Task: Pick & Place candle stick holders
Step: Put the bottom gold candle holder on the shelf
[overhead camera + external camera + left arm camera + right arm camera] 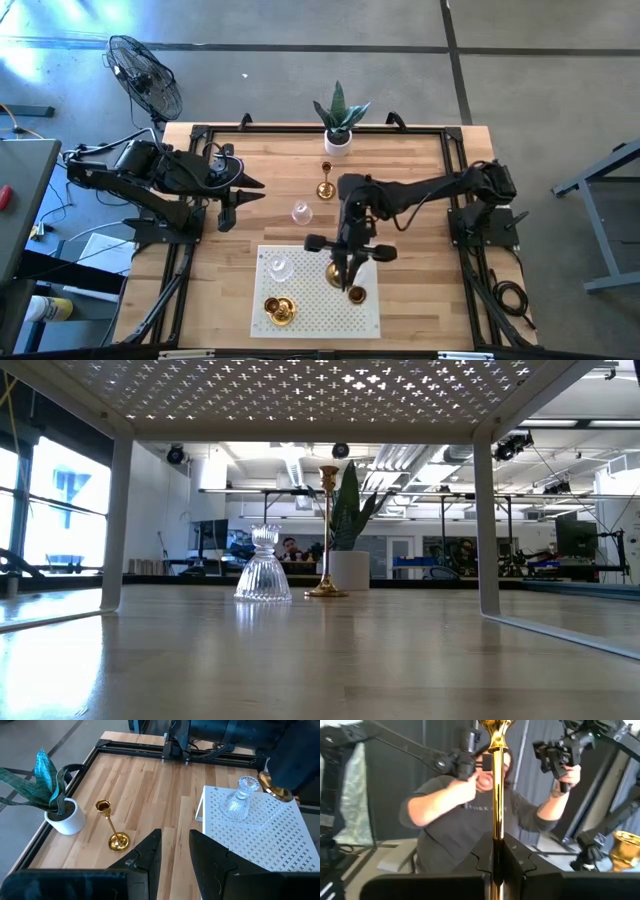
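My right gripper [350,276] hovers over the white perforated mat [322,312], shut on a gold candle stick holder [495,780]. On the mat stand a clear glass holder [278,267] and a gold one [279,311]. On the bare wood between mat and plant stand a glass holder [300,212] and a tall gold holder [325,185], both on their round bases. My left gripper [175,845] waits open at the table's left [252,190], with nothing between its fingers. My right gripper pinches the gold holder's thin stem [495,837] between its two fingers, which lie across the stem and point level. The cup end [495,727] sticks out past the fingers. The flared base [272,787] shows beside the gripper, clear of the mat.
A white pot with a green plant [338,135] stands at the table's far edge. The mat is a raised shelf on legs [487,520]. A black frame [450,150] rims the table. A person [470,815] works beyond the table. A fan [145,78] stands at far left.
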Available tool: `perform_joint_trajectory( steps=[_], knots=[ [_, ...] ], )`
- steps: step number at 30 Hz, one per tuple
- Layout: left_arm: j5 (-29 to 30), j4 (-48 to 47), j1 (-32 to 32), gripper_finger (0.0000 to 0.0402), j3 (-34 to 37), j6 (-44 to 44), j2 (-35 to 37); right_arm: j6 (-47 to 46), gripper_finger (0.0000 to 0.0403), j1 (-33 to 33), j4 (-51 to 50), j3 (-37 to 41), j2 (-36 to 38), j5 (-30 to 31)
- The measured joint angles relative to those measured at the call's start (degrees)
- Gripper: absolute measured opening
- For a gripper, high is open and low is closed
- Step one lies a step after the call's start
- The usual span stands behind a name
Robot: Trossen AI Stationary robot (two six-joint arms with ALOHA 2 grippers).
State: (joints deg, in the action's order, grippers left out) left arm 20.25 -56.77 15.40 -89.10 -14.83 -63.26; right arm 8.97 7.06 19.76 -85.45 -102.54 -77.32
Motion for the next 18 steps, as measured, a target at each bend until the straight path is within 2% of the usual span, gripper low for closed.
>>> perform_joint_trajectory(
  steps=[13, 18],
  knots=[
    [1.4, -0.2, 0.0, 0.0095, 0.0, 0.6, 0.0, 5.1, 0.0006, -0.5, 1.7, 0.0, 0.0, -1.5],
    [1.4, -0.2, 0.0, 0.0095, 0.0, 1.1, 0.0, 0.0, 0.0006, -0.9, 9.3, -0.4, -2.4, -2.2]
  ],
)
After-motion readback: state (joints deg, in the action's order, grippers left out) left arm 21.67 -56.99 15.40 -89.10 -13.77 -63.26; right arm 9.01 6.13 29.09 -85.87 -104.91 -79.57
